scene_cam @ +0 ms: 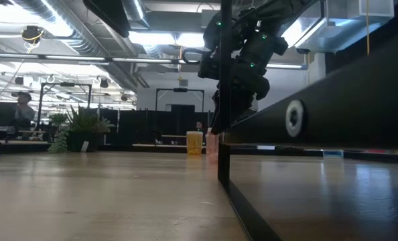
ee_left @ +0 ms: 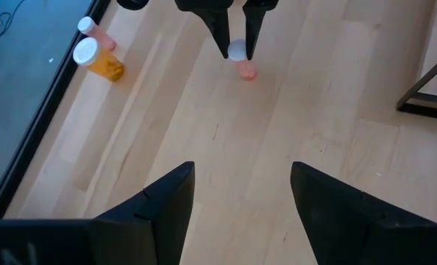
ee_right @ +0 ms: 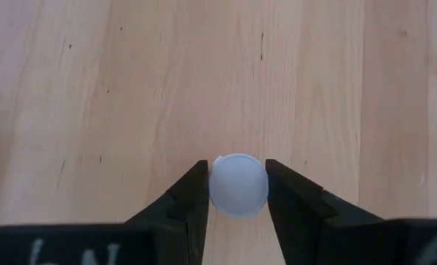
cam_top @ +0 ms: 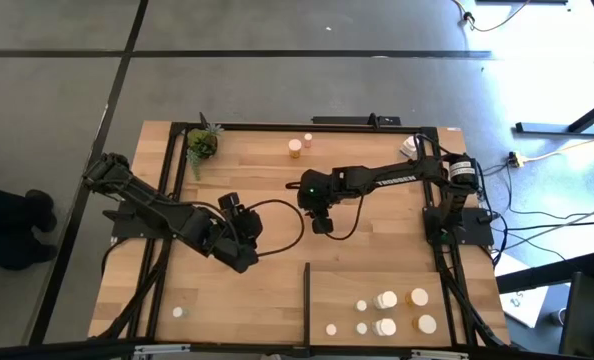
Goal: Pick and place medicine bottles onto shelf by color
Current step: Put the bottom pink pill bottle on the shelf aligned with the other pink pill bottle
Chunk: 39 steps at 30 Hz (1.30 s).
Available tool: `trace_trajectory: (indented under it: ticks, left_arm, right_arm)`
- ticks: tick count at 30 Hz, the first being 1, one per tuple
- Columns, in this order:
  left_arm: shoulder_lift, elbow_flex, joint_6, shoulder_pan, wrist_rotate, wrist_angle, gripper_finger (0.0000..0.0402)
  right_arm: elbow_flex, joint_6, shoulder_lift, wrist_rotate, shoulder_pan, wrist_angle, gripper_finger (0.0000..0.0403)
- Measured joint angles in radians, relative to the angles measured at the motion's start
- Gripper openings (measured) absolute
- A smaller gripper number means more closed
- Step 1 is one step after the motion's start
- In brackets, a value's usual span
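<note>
At mid-table the right claw [ee_right: 237,193] pinches a white-capped bottle [ee_right: 238,184], seven bottles already on the shelf [cam_top: 467,285], several left; left claw [ee_left: 240,199] gapes empty.

High cam hangs well above, staring straight down on the whole black-framed wooden tabletop [cam_top: 267,180] plus grey floor around it. Low cam sits at board level, looking flat across into the office behind. Left wrist cam looks down from farther off, and it catches the same small white-capped pinkish bottle [ee_left: 238,53] that the right wrist cam sees from right up close, top-down [ee_right: 238,184]. Two white-capped bottles [ee_left: 97,51], one orange and one pinkish, near the table's far edge show in the left wrist and high views [cam_top: 299,146].
</note>
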Motion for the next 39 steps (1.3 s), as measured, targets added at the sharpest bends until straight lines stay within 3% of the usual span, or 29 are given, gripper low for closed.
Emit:
trace_trajectory:
  ticks: [24,32,39]
  left_arm:
    - [0.0,0.0,0.001,-0.014,0.0,-0.022,0.0219]
    - [0.0,0.0,0.001,-0.019,-0.001,-0.022,0.0219]
    - [0.0,0.0,0.001,-0.021,-0.001,-0.021,0.0219]
  right_arm:
    - [0.0,0.173,-0.23,0.053,0.151,-0.159,0.0124]
    - [0.0,0.302,-0.328,0.193,0.265,-0.242,0.0124]
    - [0.004,0.423,-0.347,0.212,0.369,-0.254,0.0124]
